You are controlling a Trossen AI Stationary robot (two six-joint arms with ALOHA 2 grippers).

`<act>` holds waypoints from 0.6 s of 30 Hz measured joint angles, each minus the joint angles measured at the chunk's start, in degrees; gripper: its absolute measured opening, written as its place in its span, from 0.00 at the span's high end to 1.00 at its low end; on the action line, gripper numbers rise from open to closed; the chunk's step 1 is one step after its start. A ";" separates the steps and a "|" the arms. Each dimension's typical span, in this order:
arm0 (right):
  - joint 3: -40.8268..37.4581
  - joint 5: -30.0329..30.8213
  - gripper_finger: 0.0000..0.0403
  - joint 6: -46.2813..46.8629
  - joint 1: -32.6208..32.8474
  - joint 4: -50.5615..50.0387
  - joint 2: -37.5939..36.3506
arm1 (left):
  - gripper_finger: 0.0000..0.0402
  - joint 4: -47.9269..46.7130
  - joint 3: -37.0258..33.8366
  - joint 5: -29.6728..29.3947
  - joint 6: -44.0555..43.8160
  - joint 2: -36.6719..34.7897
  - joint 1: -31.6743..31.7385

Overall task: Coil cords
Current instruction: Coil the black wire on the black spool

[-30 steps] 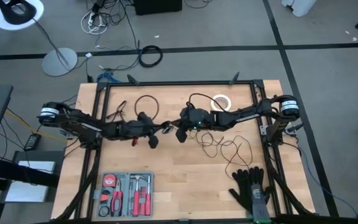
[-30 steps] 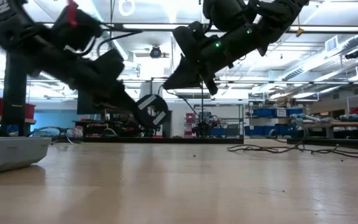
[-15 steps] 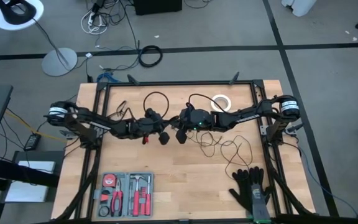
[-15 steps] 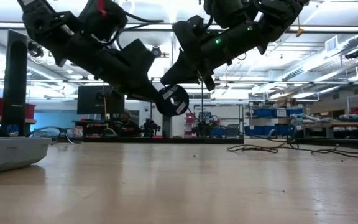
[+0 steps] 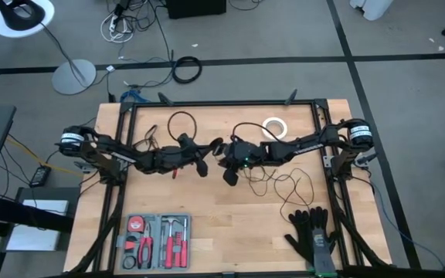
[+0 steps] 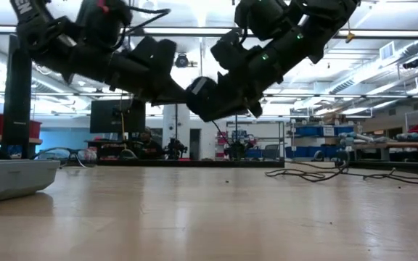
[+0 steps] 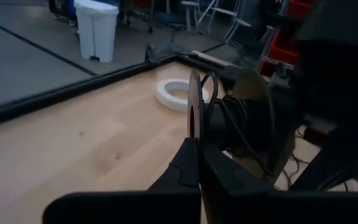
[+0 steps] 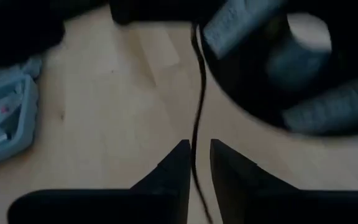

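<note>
A small round black puck [image 7: 232, 118] with thin black cord wound on its hub hangs above the table's middle [image 6: 202, 98]. My left gripper [image 7: 194, 146] is shut on it. From the puck the cord [image 8: 197, 93] runs down between the fingers of my right gripper [image 8: 197, 146]. That gripper stands just right of the puck [image 5: 228, 174], slightly open, its fingers on either side of the cord with a gap left. The rest of the cord lies in loose loops [image 5: 284, 184] on the table's right half. My left gripper pinches the rim of the puck's thin near disc [image 7: 192, 127] between its two fingers. It comes nearly level from the table's left. The puck stands on edge, lifted clear of the table, with cord trailing off toward my right gripper.
A white tape ring [image 5: 274, 127] lies at the far right of the table. A grey tool tray [image 5: 157, 230] sits at the near left, black gloves [image 5: 311, 235] at the near right. A black frame rail [image 5: 222, 103] borders the table.
My left gripper has carried the puck up and toward the table's right, close against my right gripper, and has levelled out. My right gripper has tipped downward and sunk a little toward the near edge.
</note>
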 joint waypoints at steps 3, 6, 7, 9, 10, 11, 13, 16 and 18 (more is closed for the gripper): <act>0.00 -0.10 0.85 1.03 0.59 -2.18 -0.49 | 1.00 3.94 -3.76 0.28 -2.57 0.00 0.31; -0.02 0.18 0.85 1.03 1.69 -3.77 -1.87 | 1.00 8.12 -7.68 0.28 -4.90 0.00 0.48; -0.02 0.45 0.85 1.01 2.10 -4.56 -2.58 | 1.00 9.77 -9.02 0.24 -5.42 0.00 0.48; -0.31 1.72 0.85 1.06 3.07 -6.70 -4.19 | 1.00 12.93 -11.38 -0.35 -6.56 0.00 0.48; -0.97 2.65 0.85 1.40 3.58 -7.74 -5.25 | 1.00 14.29 -12.59 -0.71 -6.99 0.00 0.48; -1.89 3.93 0.85 1.94 4.17 -8.53 -6.33 | 1.00 15.66 -13.84 -0.99 -7.18 0.00 0.48; -4.34 7.22 0.85 3.22 5.48 -8.59 -8.46 | 1.00 18.40 -16.12 -1.92 -7.52 0.00 0.48; -9.34 12.69 0.85 4.87 7.53 -4.93 -11.14 | 1.00 21.20 -18.94 -2.78 -8.16 0.00 0.48; -13.35 16.48 0.85 5.87 8.59 0.44 -11.27 | 1.00 22.67 -20.55 -3.29 -8.18 0.00 0.48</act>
